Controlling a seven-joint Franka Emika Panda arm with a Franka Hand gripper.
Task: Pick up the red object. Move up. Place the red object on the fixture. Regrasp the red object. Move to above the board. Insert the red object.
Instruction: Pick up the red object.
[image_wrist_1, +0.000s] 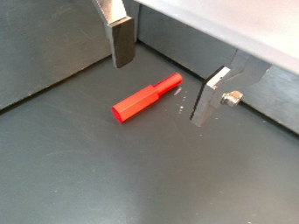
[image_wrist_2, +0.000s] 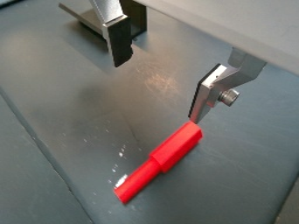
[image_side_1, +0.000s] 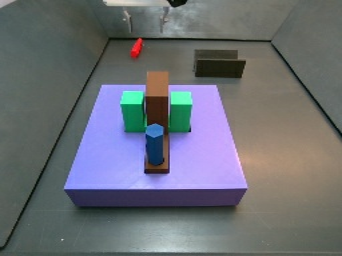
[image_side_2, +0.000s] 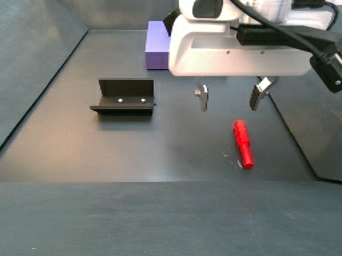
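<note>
Wrist views: red object (image_wrist_1: 146, 98) seen lying on floor, ungrasped, gripper (image_wrist_1: 163, 81) above w/ jaws wide apart & empty; nothing done yet, all steps left

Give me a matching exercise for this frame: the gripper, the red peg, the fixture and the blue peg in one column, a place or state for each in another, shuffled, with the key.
Things:
1. gripper
2. red object
3. fixture
4. blue peg

Places or states:
A. standing upright on the purple board, in front of the brown bar
B. lying flat on the dark floor, not held
C. open, hanging above the floor with nothing between its fingers
D. sitting on the floor with nothing on it

Pairs: 1-C, 2-B, 3-D, 4-A
</note>
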